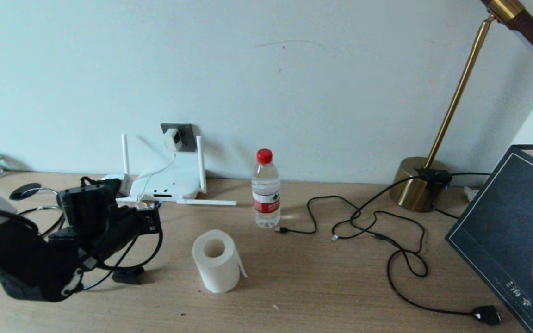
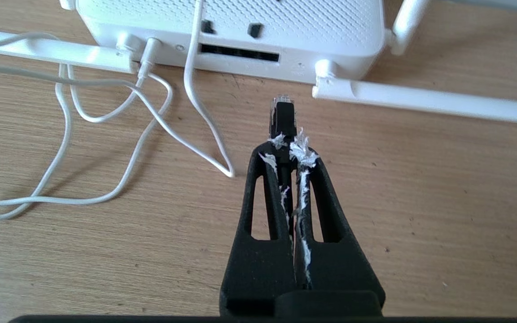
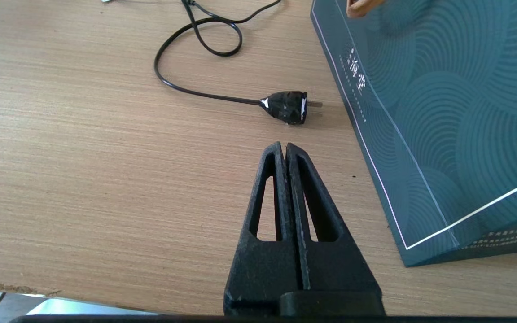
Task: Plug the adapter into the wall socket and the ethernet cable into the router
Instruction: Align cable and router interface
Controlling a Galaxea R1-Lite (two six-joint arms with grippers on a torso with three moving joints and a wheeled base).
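Wooden desk: your left gripper [image 2: 289, 146] pinches the ethernet cable [image 2: 282, 117], connector just ahead of your fingertips, aimed at the router [image 2: 330, 40] ports for insertion.

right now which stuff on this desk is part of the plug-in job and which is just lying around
Part of the job:
- adapter, already in the wall socket
- router
- ethernet cable, its clear connector pinched in the left gripper, just short of the router's ports

Just lying about:
- paper roll
- water bottle
- black cables
- brass lamp
- dark gift bag
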